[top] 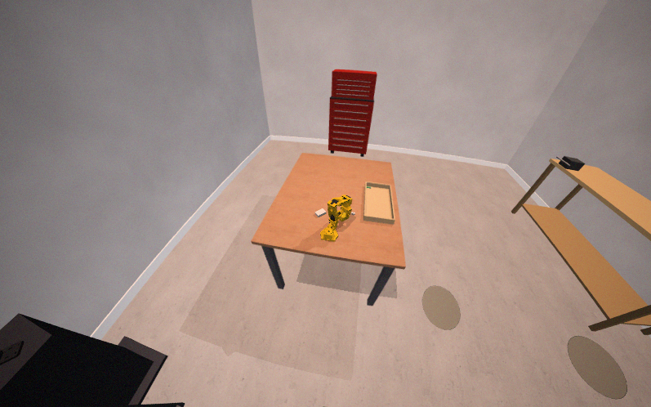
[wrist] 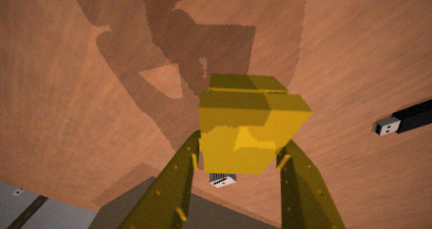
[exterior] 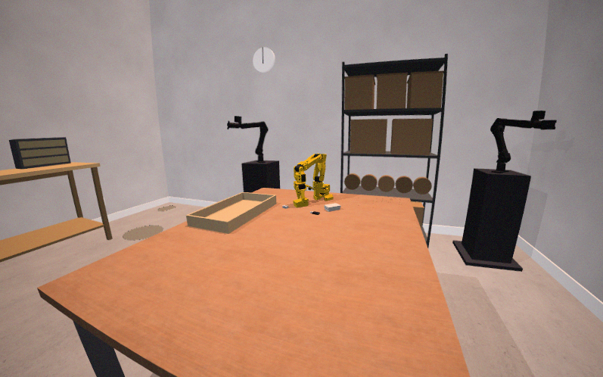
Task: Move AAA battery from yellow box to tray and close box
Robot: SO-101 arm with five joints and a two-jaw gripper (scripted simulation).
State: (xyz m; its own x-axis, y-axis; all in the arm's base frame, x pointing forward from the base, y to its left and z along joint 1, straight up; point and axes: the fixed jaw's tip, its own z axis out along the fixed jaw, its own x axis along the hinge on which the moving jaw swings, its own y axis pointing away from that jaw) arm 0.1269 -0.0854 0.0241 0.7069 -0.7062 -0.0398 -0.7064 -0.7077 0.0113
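Gripper (wrist: 236, 157) closed on the yellow box (wrist: 250, 125), held off the table (exterior: 294, 290) with its shadow thrown on the wood below; wrist view shows the box squarely between the two yellow fingers. Box looks lidded, a seam line near its far top edge; the AAA battery cannot be seen, judged to be inside still. Tray (exterior: 209, 223) sits well apart to one side of the arm, nothing certain in it; a small green mark in its far corner in the top view, too small to name. Loose on the table: a black USB stick (wrist: 405, 119), a small silver-ended plug (wrist: 222, 180) under the box, a white block (exterior: 332, 207). Judgement: early stage, box grasped only. Left to do: lid off, battery into tray, lid back on level, release
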